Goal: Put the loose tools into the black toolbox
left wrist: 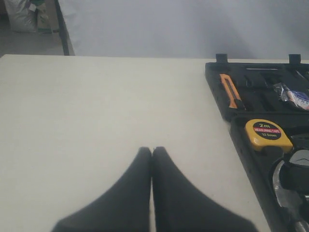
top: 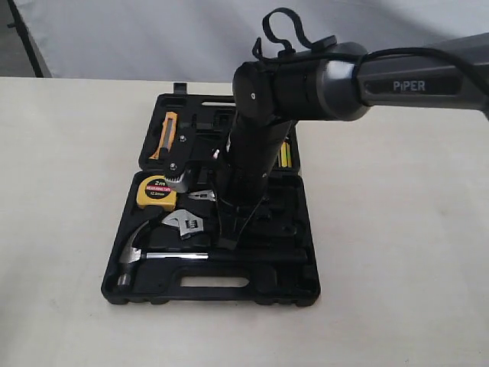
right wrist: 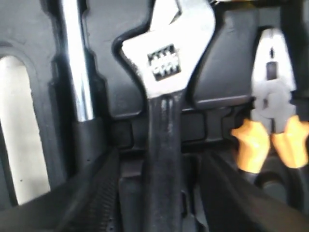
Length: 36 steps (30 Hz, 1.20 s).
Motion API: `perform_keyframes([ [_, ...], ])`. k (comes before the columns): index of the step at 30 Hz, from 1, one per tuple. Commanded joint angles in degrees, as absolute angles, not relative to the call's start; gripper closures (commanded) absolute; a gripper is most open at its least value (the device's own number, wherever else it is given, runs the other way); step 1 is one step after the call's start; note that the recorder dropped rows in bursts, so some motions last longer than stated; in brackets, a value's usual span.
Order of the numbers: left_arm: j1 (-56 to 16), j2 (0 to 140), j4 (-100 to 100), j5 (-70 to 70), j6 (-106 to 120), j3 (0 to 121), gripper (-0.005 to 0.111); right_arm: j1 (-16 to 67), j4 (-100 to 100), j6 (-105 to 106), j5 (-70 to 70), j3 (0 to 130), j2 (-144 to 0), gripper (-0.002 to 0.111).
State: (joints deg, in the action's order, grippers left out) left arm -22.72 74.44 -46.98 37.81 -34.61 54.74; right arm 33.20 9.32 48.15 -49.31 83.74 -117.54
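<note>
**Wrench in the toolbox, right gripper open over its handle**

The adjustable wrench (top: 183,224) lies in the black toolbox (top: 306,288), in the half with the slot handle. Its long axis runs along the toolbox's length, with the silver head toward the end that holds the yellow tape measure (top: 157,191). The right gripper (right wrist: 159,155) straddles its black handle, fingers spread clear of both sides. The claw hammer (top: 174,255) lies roughly parallel, nearer the slot handle, its head toward that same end. Orange-handled pliers (right wrist: 270,96) and an orange knife (top: 168,131) sit in recesses. The arm hides the toolbox's middle. Beside the toolbox, the left gripper (left wrist: 152,151) hangs closed and empty over the bench (left wrist: 96,121).
</note>
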Motion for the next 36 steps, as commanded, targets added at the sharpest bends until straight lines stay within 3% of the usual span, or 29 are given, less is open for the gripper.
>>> perform_keyframes([
  [1, -22.53, 73.98, -46.20, 36.83, -35.20, 54.20, 0.105, 32.77, 9.01, 44.27, -49.44, 85.97, -114.03, 0.079],
  [2, -22.53, 73.98, -46.20, 36.83, -35.20, 54.20, 0.105, 32.77, 8.74, 41.50, -49.72, 86.96, -113.11, 0.099],
  [3, -22.53, 73.98, -46.20, 36.83, -35.20, 54.20, 0.105, 32.77, 8.74, 37.52, -50.01, 87.37, -112.99, 0.108],
  [11, -22.53, 73.98, -46.20, 36.83, -35.20, 54.20, 0.105, 32.77, 8.74, 32.73, -50.66, 85.87, -124.13, 0.108],
  [17, -22.53, 73.98, -46.20, 36.83, -35.20, 54.20, 0.105, 32.77, 6.58, 32.61, -49.16, 87.18, -121.47, 0.108],
  [27, -22.53, 73.98, -46.20, 36.83, -35.20, 54.20, 0.105, 30.66, 4.71, 28.63, -69.07, 89.19, -118.68, 0.108],
  [36, -22.53, 73.98, -46.20, 36.83, -35.20, 54.20, 0.105, 27.44, 4.39, 26.81, -69.96, 89.09, -119.70, 0.108],
])
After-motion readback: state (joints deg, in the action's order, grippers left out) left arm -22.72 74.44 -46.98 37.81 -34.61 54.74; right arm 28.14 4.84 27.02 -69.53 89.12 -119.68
